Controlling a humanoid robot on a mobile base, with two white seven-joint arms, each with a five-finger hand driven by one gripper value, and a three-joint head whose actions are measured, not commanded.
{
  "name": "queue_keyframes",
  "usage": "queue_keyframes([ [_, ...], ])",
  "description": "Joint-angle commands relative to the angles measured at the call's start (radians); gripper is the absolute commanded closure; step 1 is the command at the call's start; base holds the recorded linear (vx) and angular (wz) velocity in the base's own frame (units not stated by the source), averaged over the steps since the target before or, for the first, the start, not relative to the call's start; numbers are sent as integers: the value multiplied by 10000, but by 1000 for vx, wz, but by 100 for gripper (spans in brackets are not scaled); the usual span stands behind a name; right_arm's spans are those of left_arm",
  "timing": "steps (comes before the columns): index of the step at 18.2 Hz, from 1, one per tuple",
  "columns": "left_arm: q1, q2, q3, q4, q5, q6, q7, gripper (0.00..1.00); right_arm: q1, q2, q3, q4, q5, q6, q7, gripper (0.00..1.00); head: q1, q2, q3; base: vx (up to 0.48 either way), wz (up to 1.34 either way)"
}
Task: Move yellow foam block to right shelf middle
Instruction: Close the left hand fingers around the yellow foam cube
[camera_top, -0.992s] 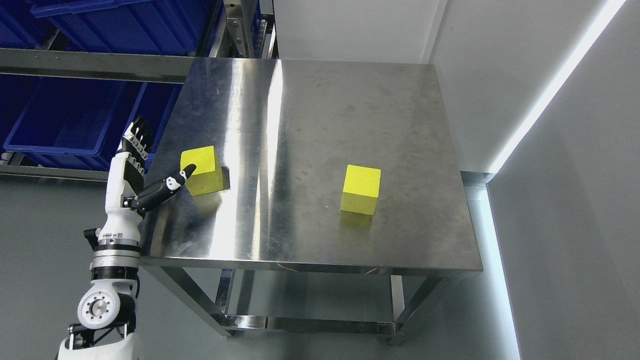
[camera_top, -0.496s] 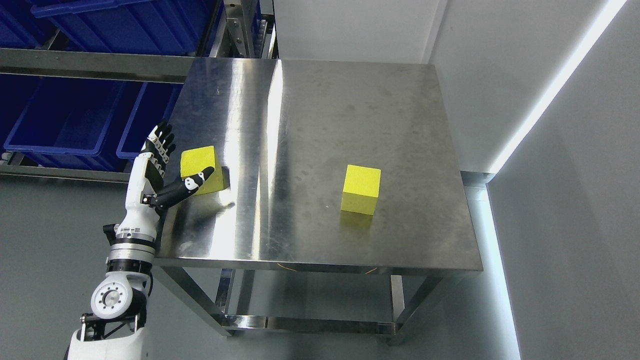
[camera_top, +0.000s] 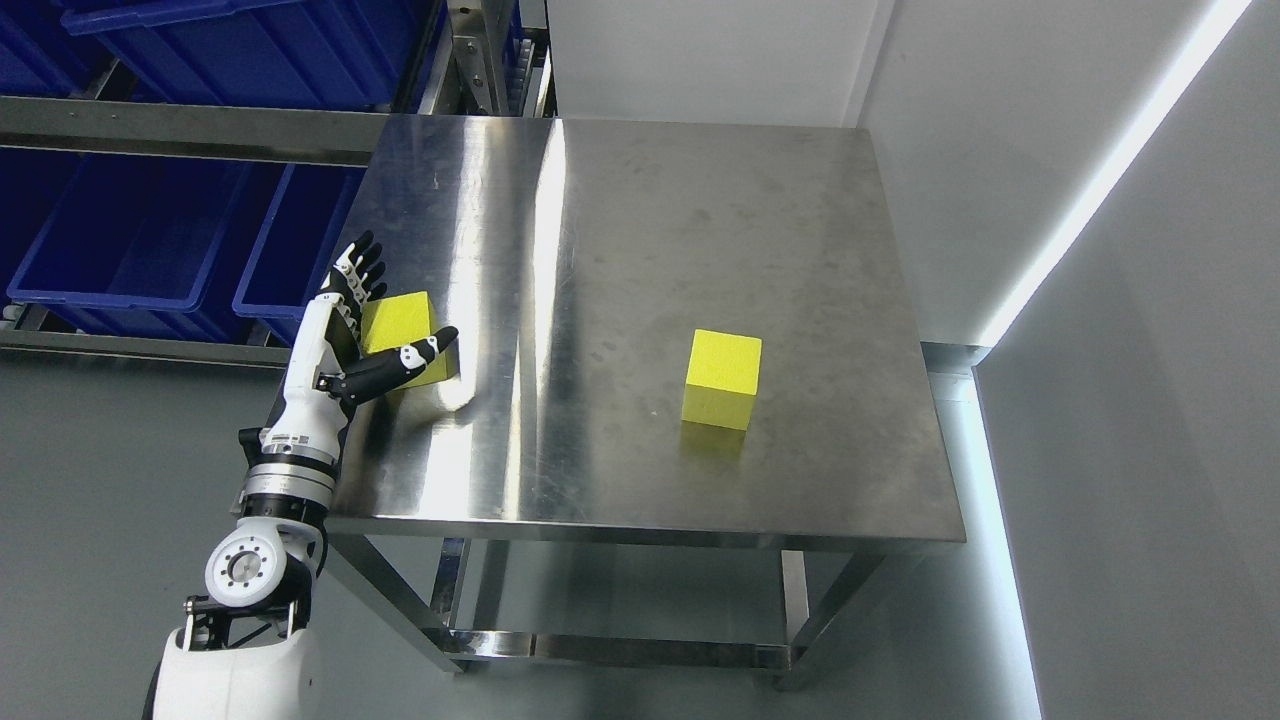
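Note:
Two yellow foam blocks sit on the steel table (camera_top: 640, 250). One yellow block (camera_top: 403, 330) lies near the table's left edge; the other yellow block (camera_top: 722, 378) stands right of the middle. My left hand (camera_top: 385, 315) is at the left block, open: its four fingers (camera_top: 358, 272) stand upright against the block's left side and the thumb (camera_top: 415, 358) reaches across the block's near face. The hand hides part of that block. Whether the fingers press on it I cannot tell. My right arm is out of view.
Blue plastic bins (camera_top: 130, 240) fill a metal rack at the left, behind and below the table's left edge. A grey wall with a bright light strip (camera_top: 1090, 190) runs along the right. The table has lower crossbars (camera_top: 610, 650).
My left arm has moved right and forward. The hand went from beside the table's edge to around the left block, thumb now across its near face. Neither block has moved.

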Motion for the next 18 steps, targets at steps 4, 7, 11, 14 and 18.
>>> queue_keyframes([
  [4, -79, 174, -276, 665, -184, 543, -31, 0, 0, -175, -77, -175, 31, -5, -2, 0, 0, 0, 0, 0, 0],
  [7, -109, 174, -276, 650, -199, 881, -260, 0, 0, -175, -77, -175, 31, -5, -2, 0, 0, 0, 0, 0, 0],
  [11, -124, 174, -276, 650, -582, 1005, -1135, 0, 0, -175, -62, -175, 31, -5, -2, 0, 0, 0, 0, 0, 0],
  [14, -125, 174, -246, 650, -736, 1005, -1151, 7, 0, -175, -61, -175, 31, -5, -2, 0, 0, 0, 0, 0, 0],
  [18, -94, 174, 229, 650, -721, 959, -1182, 35, 0, -175, -62, -175, 31, -5, -2, 0, 0, 0, 0, 0, 0],
])
